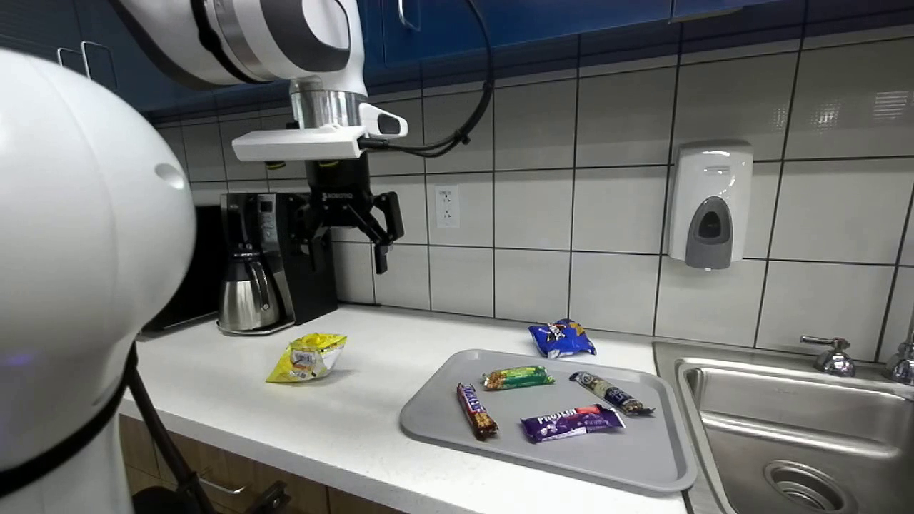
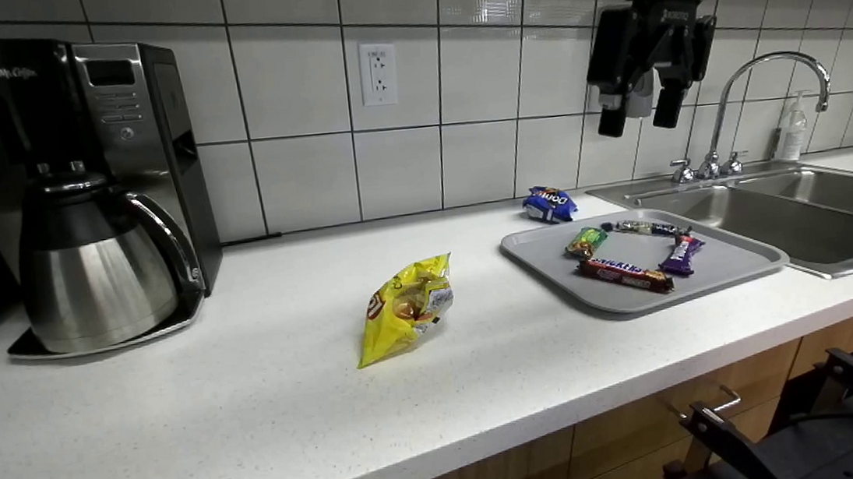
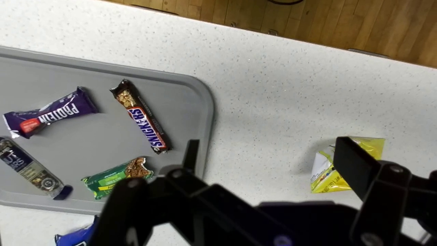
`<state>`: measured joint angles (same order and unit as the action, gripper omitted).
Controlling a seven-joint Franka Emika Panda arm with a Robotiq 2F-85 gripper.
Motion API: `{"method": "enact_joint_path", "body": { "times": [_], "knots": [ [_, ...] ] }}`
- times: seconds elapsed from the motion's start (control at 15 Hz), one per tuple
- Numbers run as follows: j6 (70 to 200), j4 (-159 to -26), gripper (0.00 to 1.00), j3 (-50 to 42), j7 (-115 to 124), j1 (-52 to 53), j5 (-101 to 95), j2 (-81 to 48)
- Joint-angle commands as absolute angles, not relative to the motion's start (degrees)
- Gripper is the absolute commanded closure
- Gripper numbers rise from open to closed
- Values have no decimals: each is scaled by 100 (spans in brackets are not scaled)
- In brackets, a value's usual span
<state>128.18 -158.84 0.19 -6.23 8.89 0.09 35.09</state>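
Hand (image 2: 639, 120) spread — tray rim (image 3: 207, 99) well below.

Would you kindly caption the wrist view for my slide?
Open gripper above a counter: four bars on a gray tray, yellow bag off it.

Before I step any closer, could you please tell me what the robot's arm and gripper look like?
The arm is glossy white and rounded, with grey and black trim and a silver collar. Below the collar, a black cable runs from a white bar. The gripper is black, with two angular, jointed fingers and ROBOTIQ in pale letters.
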Motion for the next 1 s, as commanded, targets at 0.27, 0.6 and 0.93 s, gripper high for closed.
{"method": "enact_joint_path", "body": {
  "times": [0.27, 0.6, 0.93],
  "knots": [
    [13105, -15928, 0, -143, -1143, 678, -134, 3577],
    [13213, -15899, 0, -504, -1843, 629, -156, 3416],
    [13409, -15872, 0, -940, -2610, 554, -150, 3170]
  ]
}}
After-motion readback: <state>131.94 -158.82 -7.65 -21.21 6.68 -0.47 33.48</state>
